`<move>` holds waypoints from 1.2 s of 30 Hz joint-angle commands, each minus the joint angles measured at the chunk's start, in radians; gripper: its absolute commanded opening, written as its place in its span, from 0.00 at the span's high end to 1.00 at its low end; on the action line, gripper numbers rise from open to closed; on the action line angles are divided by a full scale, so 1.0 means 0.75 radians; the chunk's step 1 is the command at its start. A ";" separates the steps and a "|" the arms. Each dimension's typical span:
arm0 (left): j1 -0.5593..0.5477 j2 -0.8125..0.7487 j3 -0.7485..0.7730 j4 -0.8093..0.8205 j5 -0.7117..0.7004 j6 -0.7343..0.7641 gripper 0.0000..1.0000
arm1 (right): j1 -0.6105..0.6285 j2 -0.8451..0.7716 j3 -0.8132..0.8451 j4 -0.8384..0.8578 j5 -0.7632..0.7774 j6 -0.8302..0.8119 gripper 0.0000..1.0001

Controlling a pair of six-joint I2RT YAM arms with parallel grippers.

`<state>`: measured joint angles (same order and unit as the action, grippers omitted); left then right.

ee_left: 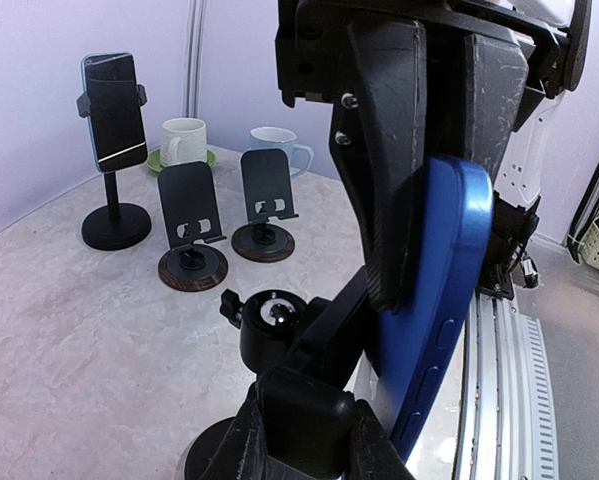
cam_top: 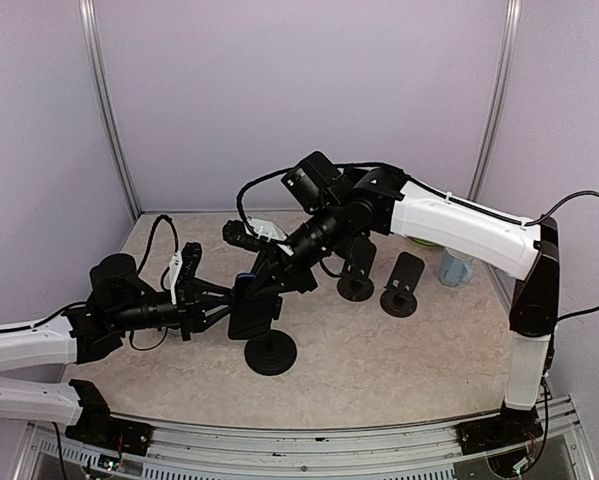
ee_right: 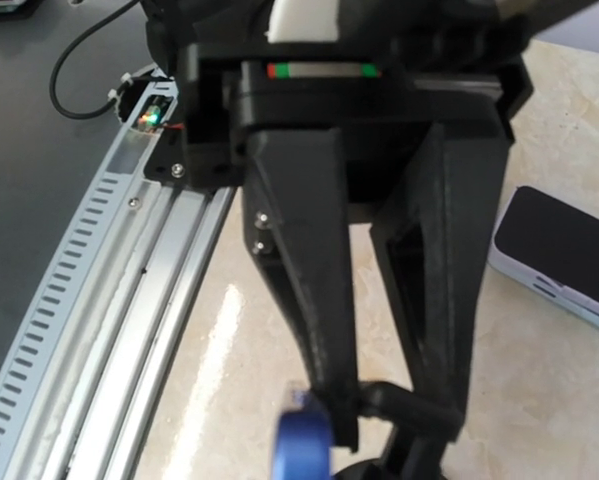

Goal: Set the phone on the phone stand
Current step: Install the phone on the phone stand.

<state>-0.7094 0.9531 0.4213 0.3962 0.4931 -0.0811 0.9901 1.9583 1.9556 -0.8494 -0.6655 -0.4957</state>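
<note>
We see a pale stone-patterned table [cam_top: 399, 360] with both arms reaching toward its middle. The right arm [cam_top: 459, 225] stretches in from the far right, and the right gripper [cam_top: 266, 280] is clamped on the blue phone [ee_left: 439, 300], its fingers [ee_left: 389, 200] pressed against the phone's two faces. The phone hangs upright on its edge, directly above the round black base of the phone stand [cam_top: 271, 352] and close beside the stand's ball joint [ee_left: 269, 320]. The left gripper [cam_top: 207, 305] sits low against the stand's upper part. From the wrist view we cannot tell whether its jaws actually pinch it. Farther back stand two small stands [cam_top: 356, 275] and a white mug [ee_left: 184, 140].
</note>
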 commanded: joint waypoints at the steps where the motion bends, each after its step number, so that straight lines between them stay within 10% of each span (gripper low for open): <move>1: -0.011 -0.119 0.033 0.136 0.040 -0.031 0.87 | -0.062 0.018 -0.062 -0.348 0.360 0.053 1.00; 36: -0.030 -0.286 0.027 -0.008 0.067 -0.063 0.88 | -0.112 -0.022 -0.194 -0.318 0.633 0.127 1.00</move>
<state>-0.7296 0.8181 0.3927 0.3004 0.4244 -0.0593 1.0046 1.9236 1.8771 -0.7689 -0.6128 -0.4137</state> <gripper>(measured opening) 0.206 0.106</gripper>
